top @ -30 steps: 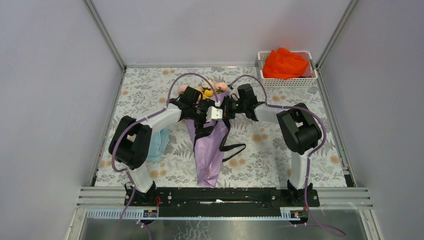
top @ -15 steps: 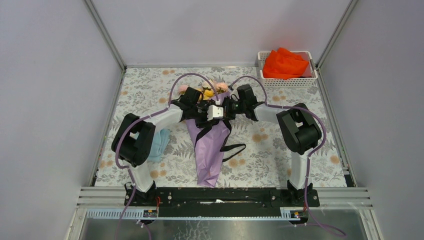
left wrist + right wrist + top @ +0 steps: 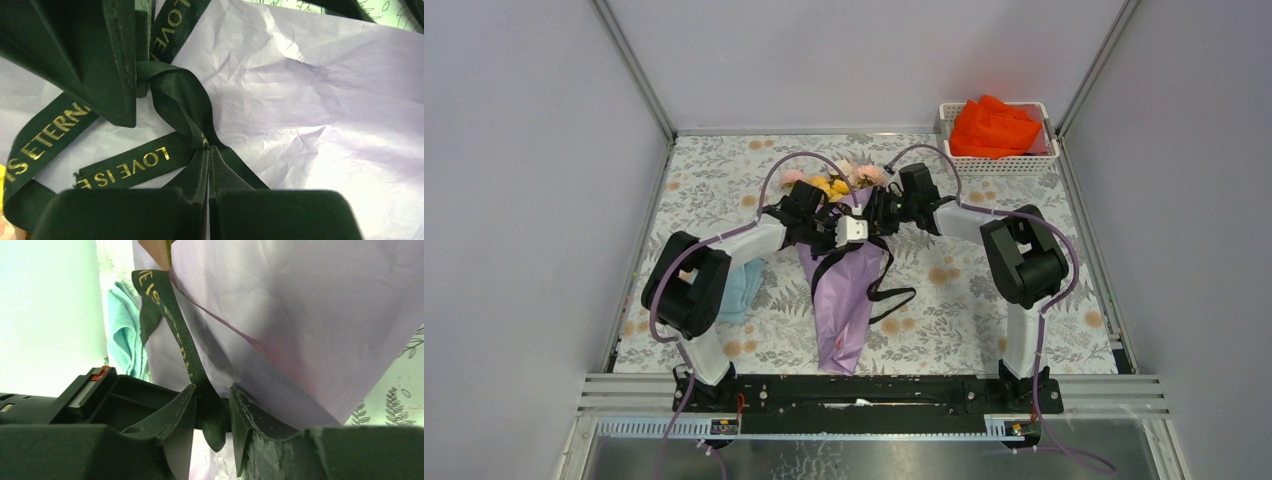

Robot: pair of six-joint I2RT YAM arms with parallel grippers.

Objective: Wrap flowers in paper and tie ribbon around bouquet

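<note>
The bouquet (image 3: 844, 300) lies at mid-table, a lilac paper (image 3: 310, 100) cone with its tip toward the arms. The flowers (image 3: 834, 183) stick out at the far end. The black ribbon (image 3: 125, 167) with gold lettering crosses over the paper in a half-made knot. My left gripper (image 3: 208, 150) is shut on the ribbon right at that crossing. My right gripper (image 3: 212, 395) hovers close beside it; its jaws are apart and a ribbon strand (image 3: 170, 320) hangs loose between them. One ribbon tail (image 3: 886, 292) loops onto the table right of the cone.
A light blue cloth (image 3: 742, 285) lies left of the bouquet by the left arm. A white basket (image 3: 1004, 163) with an orange cloth (image 3: 994, 125) stands at the back right corner. Grey walls enclose the floral tabletop (image 3: 984, 320) on three sides.
My left gripper has gone from open to shut on the ribbon. My right gripper has gone from shut to open, loosing its strand. My right wrist shifted slightly toward the flowers.
</note>
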